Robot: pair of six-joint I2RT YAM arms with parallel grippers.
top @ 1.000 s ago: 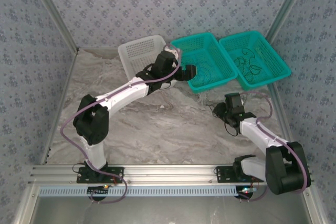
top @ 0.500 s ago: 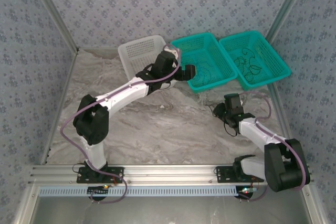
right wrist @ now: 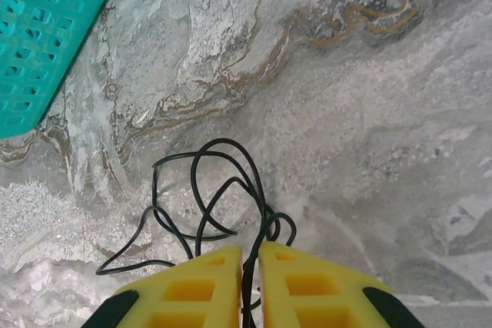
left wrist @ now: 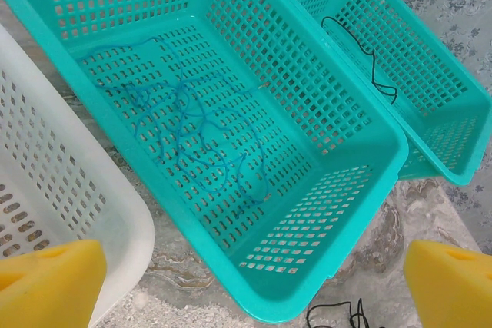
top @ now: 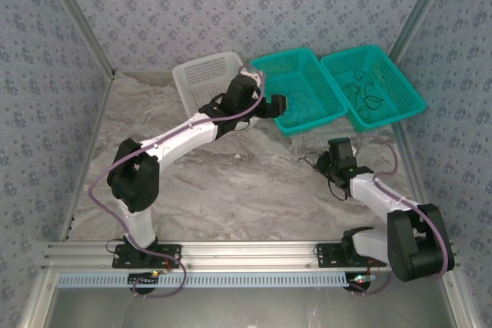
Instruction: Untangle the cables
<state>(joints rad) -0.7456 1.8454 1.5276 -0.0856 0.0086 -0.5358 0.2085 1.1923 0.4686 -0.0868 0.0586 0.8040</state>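
The right pincer (right wrist: 250, 250) sits low over the marble table (right wrist: 369, 113) with its two yellow fingers (right wrist: 192, 286) drawn almost together, nipping a strand of the black cable (right wrist: 219, 190) that runs up through the narrow slit between them. The rest of that cable lies on the marble just ahead of the fingertips, spread in a few loose overlapping loops, with one end trailing off to the pincer's left. The left pincer (left wrist: 250, 278) stands wide open and holds nothing, its yellow pads (left wrist: 54, 282) far apart, hovering over the near wall of a teal basket (left wrist: 307, 228). Straight ahead of it, on that basket's floor, the blue cable (left wrist: 192, 124) lies in a loose tangle. Just beside this basket, to the pincer's left, is a white basket (left wrist: 46, 182); to its right is a second teal basket (left wrist: 438, 105) holding a thin black wire (left wrist: 374, 63)
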